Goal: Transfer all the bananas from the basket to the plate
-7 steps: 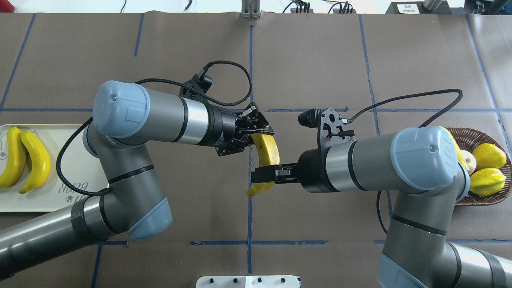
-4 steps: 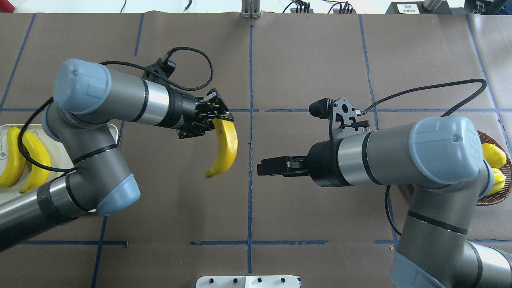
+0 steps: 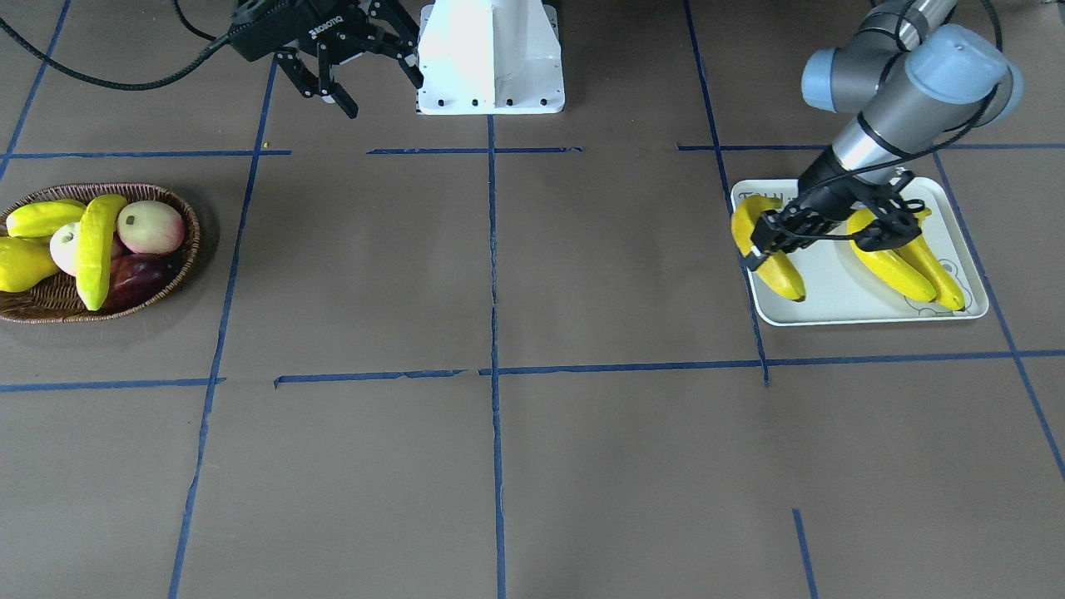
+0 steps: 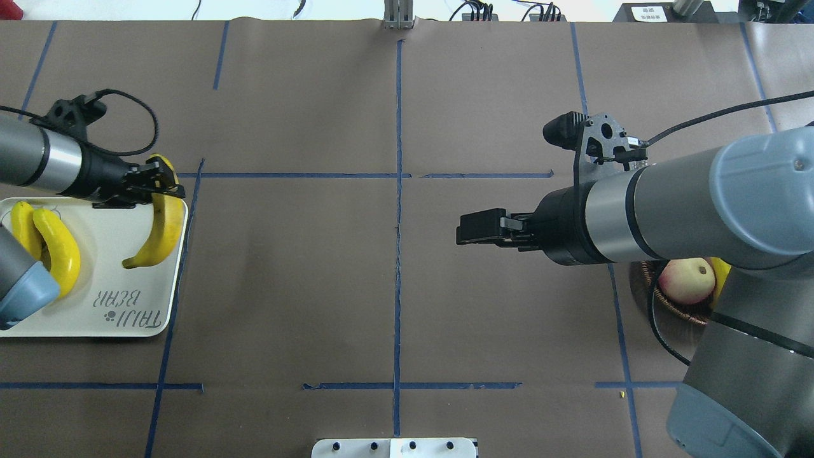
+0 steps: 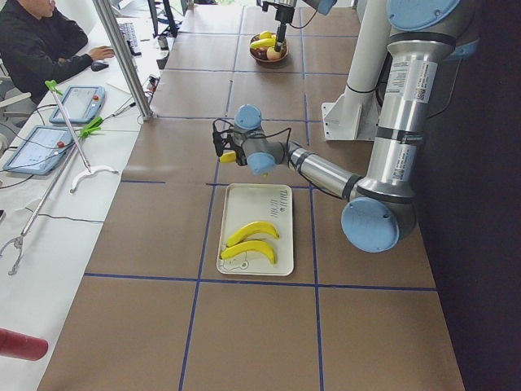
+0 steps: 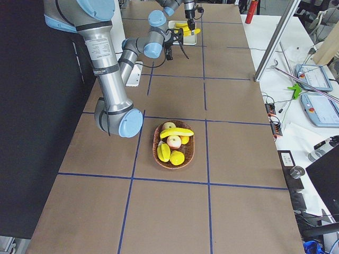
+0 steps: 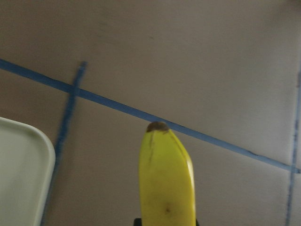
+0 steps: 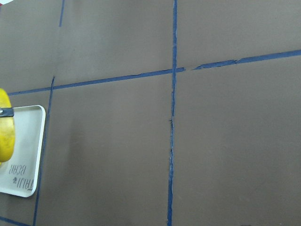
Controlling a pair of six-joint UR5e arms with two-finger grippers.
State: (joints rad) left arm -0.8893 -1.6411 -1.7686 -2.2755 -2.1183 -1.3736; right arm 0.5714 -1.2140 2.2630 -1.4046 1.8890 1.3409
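Note:
My left gripper [image 4: 158, 183] is shut on the middle of a yellow banana [image 4: 160, 230]. It hangs over the near-centre edge of the white plate [image 4: 95, 318], its lower tip well above the surface. It also shows in the front view [image 3: 765, 254] and the left wrist view [image 7: 167, 179]. Two bananas [image 4: 60, 254] [image 4: 22, 226] lie on the plate. My right gripper [image 3: 378, 91] is open and empty, held above the table right of centre [image 4: 467, 229]. One long greenish-yellow banana [image 3: 96, 249] lies across the fruit in the wicker basket [image 3: 170, 279].
The basket also holds two plump yellow fruits [image 3: 42, 218], pink-white apples [image 3: 150, 226] and a dark red fruit [image 3: 133, 279]. In the overhead view my right arm hides most of the basket [image 4: 642, 280]. The robot's white base [image 3: 491, 58] stands at the table's edge.
The banana was held by both grippers at the table's centre. The right gripper let go and drew back right; the left arm carried the banana left to over the plate.

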